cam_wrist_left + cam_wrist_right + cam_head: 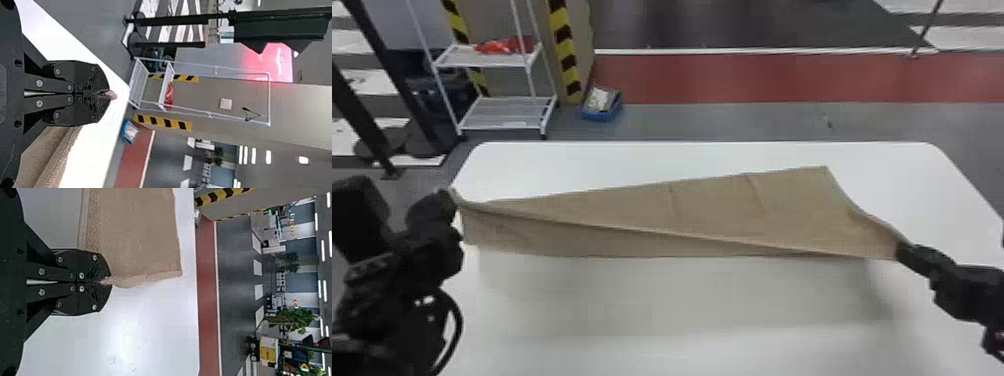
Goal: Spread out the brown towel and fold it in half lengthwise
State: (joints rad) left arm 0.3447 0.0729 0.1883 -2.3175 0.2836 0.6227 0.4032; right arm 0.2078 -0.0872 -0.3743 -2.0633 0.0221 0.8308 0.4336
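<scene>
The brown towel [712, 210] stretches across the white table, its far right corner lying flat and its near edge raised between the two grippers. At the towel's left corner, my left gripper [448, 196] is shut on the cloth; in the left wrist view a small tip of fabric pokes out past the left gripper [107, 94]. My right gripper [903, 250] holds the near right corner, and in the right wrist view the cloth [137, 235] runs out from the closed tips of the right gripper [103, 282]. A long diagonal fold crosses the towel.
The white table [652, 305] has rounded far corners. Beyond it on the floor stand a white wire rack [504, 112] with a red item on its shelf, a blue bin [602, 104] and a pillar with yellow and black stripes.
</scene>
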